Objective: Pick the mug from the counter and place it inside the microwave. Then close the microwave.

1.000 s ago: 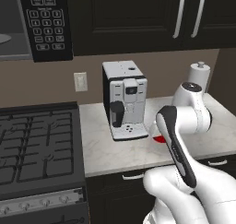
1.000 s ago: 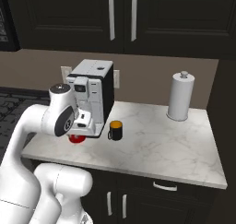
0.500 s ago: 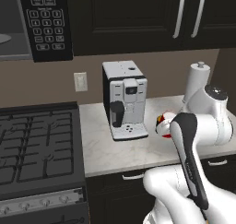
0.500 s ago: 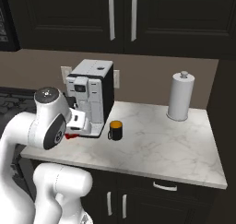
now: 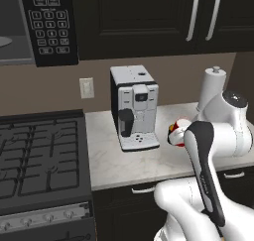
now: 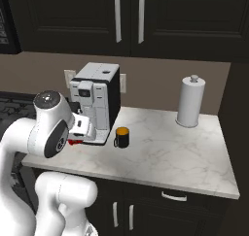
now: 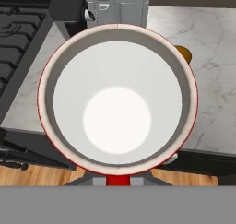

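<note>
Marbled surface (image 6: pixel 160 157) over dark cabinets, bearing coffee machine (image 5: pixel 135 107), black cup (image 6: pixel 121 137) and paper-towel roll (image 6: pixel 190 100); gas stove (image 5: pixel 39 155) to the left; microwave (image 5: pixel 47 24) upper left, open; pincer clamped on the red mug (image 7: pixel 117 98), lifted above the surface's near edge.

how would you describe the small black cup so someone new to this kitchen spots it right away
Find the white-and-black coffee machine on the marbled counter. Just to its right, near the machine's front corner, stands the small black cup. It is the lone dark cup with a yellow-orange inside and a side handle, far shorter than the white paper towel roll farther right.
</note>
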